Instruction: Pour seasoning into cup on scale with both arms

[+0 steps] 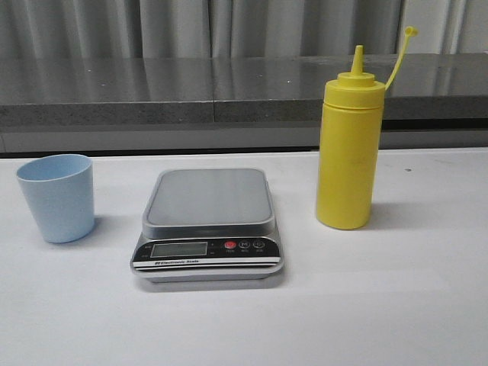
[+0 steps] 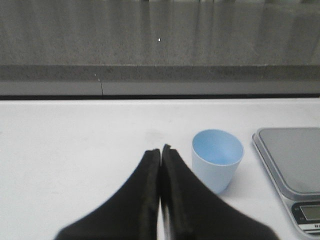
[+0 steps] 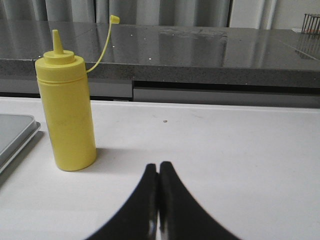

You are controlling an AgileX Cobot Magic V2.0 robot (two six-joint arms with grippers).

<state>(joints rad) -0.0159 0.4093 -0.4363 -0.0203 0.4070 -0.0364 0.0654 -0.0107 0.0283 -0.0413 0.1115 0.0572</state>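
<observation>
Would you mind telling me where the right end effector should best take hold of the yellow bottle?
Probably around the mid-body of the seasoning bottle, approaching level from the front. It stands upright with straight cylindrical walls there, while the shoulder narrows to a nozzle and the cap strap sticks out on its right. The right end effector is shut and must open first.

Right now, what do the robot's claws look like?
Both are plain black. The left claw and the right claw each have two curved fingers, wide at the back and narrowing to slim tips. No cables, markings or stickers show. The arms themselves are out of view.
</observation>
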